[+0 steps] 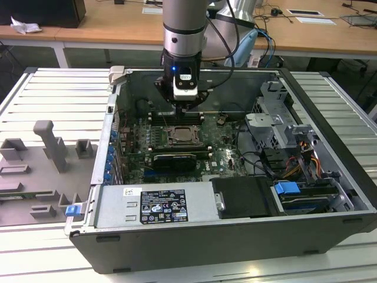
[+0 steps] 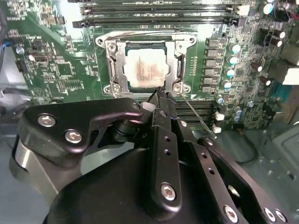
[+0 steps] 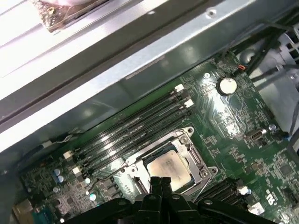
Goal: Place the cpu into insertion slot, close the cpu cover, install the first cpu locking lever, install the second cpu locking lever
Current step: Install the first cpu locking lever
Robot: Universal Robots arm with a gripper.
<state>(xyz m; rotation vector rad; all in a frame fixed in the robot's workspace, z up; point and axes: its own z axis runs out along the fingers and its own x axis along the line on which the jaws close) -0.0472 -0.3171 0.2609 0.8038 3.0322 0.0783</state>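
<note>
1. Inside the open black computer case, down on the green motherboard: the cpu, seated flat in its socket with the dull silver top up. Faint marks on the metal, too small to make out.
2. Folded down around the chip: the cpu cover, lying flat, metal top showing through its open centre.
3. Right at one edge of that cover, by the socket's rim: the gripper, jaws pressed together, nothing visible between them. Cannot tell whether touching the frame or just clear of it.
4. Beyond the socket: long black memory slots lined up side by side. Farther along the board, a round silver coin battery.
5. Nearer the exterior camera than the socket: a long black expansion card.
6. On the grey power supply box: a white label crowded with dark print and small marks, plus a little white sticker just beside it.
7. Across the board itself: fine white printed lettering.
8. Off to the exterior view's left, on the slatted white table: a grey moulded fixture with upright blocks, well apart from the case, and a blue tab at the case's corner.
</note>
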